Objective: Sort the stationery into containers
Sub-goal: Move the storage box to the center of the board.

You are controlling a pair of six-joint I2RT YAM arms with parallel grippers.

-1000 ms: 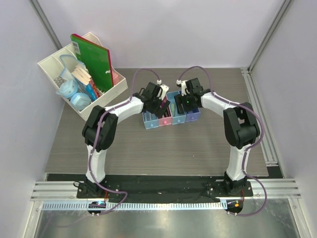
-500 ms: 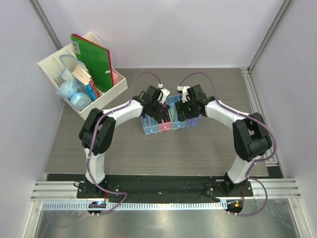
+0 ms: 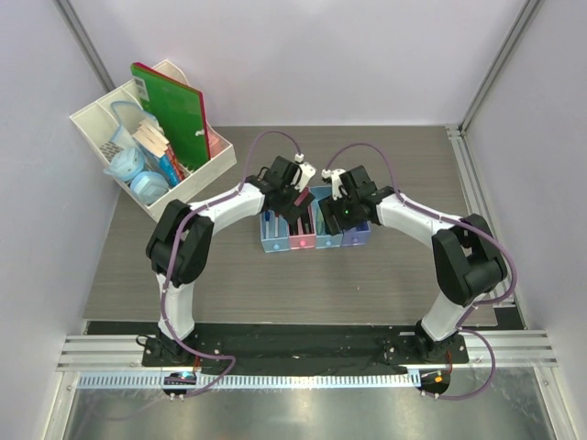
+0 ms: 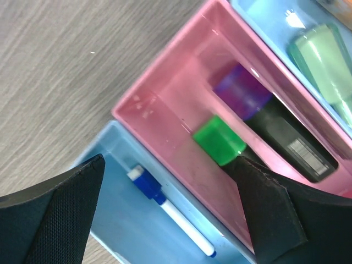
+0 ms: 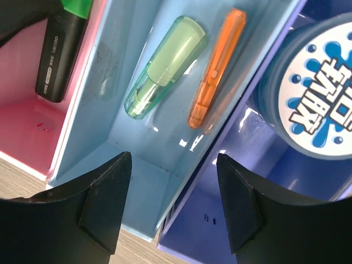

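Row of 4 bins on desk. Contents:
- Blue-white pen in end blue bin.
- Green-capped marker in pink bin.
- Orange pen and pale green marker in middle blue bin.

Left pincer and right pincer: both apart, empty (hovering close).

Risk: a pincer snags a wall and drags the row.

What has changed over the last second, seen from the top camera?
The row of bins has slid slightly toward the arm bases. The right arm's elbow has swung outward. The left gripper and right gripper stay open over the bins, holding nothing; the white organiser has not moved.
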